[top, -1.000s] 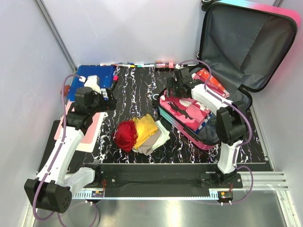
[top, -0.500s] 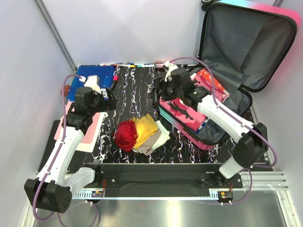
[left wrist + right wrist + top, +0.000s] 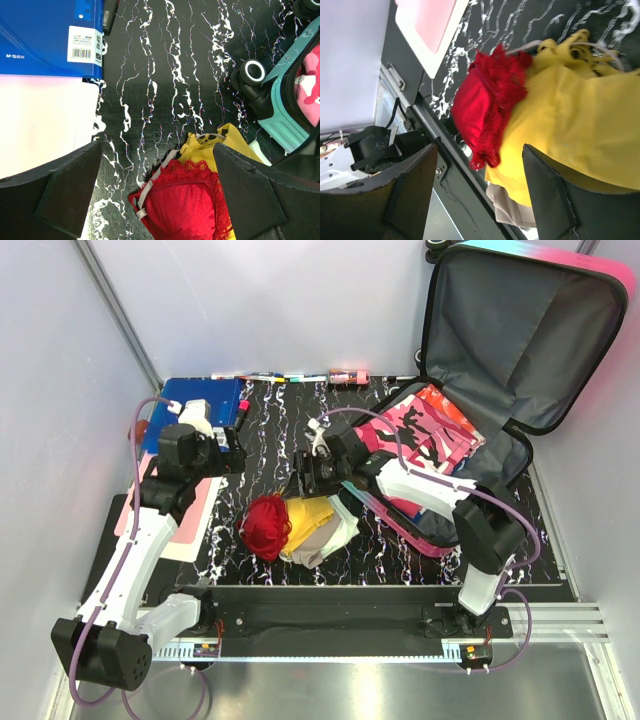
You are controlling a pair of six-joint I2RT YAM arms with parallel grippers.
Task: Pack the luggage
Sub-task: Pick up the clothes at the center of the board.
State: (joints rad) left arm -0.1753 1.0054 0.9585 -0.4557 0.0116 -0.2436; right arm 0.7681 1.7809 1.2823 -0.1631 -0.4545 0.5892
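Note:
The luggage lies open at the right, its lid leaning back on the wall and folded pink patterned clothes in its lower half. Its teal rim and a black wheel show in the left wrist view. A pile lies mid-table: a red lace garment, a yellow one and a beige one. My right gripper hovers open over this pile, with the red garment and the yellow one below its empty jaws. Left of the pile, my left gripper hangs open, holding nothing.
A blue folder lies at the back left, with a pink-and-white sheet in front of it. Markers and a small pink item line the back edge. Booth walls close in on both sides.
My right arm has swung from over the luggage leftward and down to the clothes pile, uncovering the pink clothes inside. The left arm has not moved.

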